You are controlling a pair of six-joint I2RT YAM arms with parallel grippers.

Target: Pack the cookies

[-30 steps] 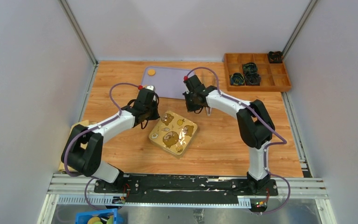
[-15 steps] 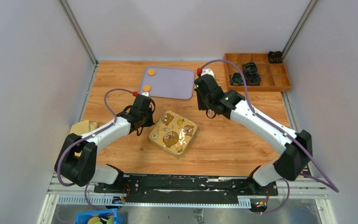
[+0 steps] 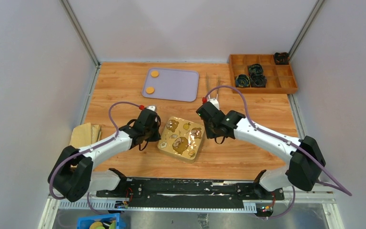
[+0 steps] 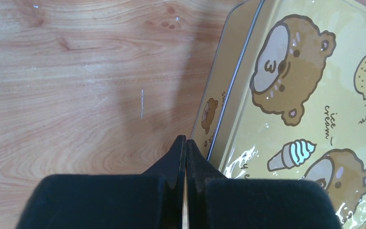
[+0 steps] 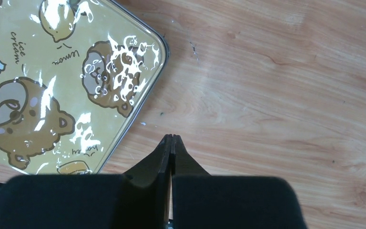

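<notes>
Two orange cookies (image 3: 155,73) (image 3: 149,89) lie on the purple mat (image 3: 176,86) at the back. A yellow tin with bear pictures (image 3: 181,138) lies closed on the table between the arms; it also shows in the left wrist view (image 4: 305,95) and the right wrist view (image 5: 52,86). My left gripper (image 3: 156,131) (image 4: 186,140) is shut and empty, its tips against the tin's left side. My right gripper (image 3: 208,128) (image 5: 171,138) is shut and empty, just beside the tin's right corner.
A wooden compartment tray (image 3: 263,72) with dark liners stands at the back right. A pair of tweezers (image 3: 207,83) lies right of the mat. Brown paper (image 3: 83,133) lies at the left edge. A blue bin (image 3: 100,223) sits below the front rail.
Both arms drew back toward the near edge; the left came down beside the tin and the right rose. The tin has shifted right and turned. The tweezers still lie beside the mat.
</notes>
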